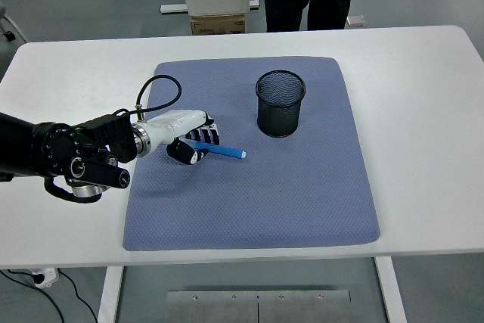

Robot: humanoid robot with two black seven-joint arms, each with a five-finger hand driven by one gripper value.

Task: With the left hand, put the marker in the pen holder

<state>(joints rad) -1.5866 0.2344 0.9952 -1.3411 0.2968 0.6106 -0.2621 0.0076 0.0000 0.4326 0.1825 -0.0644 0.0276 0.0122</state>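
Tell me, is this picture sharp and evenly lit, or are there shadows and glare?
Head view: sharp throughout, with soft, even light and no glare on the white table. Only faint shadows lie under the left hand holding the blue marker and beside the black mesh pen holder on the mat.

Blue marker (219, 150) tilted left of upright black mesh pen holder (280, 103).

No text, label, brand or number can be read anywhere.
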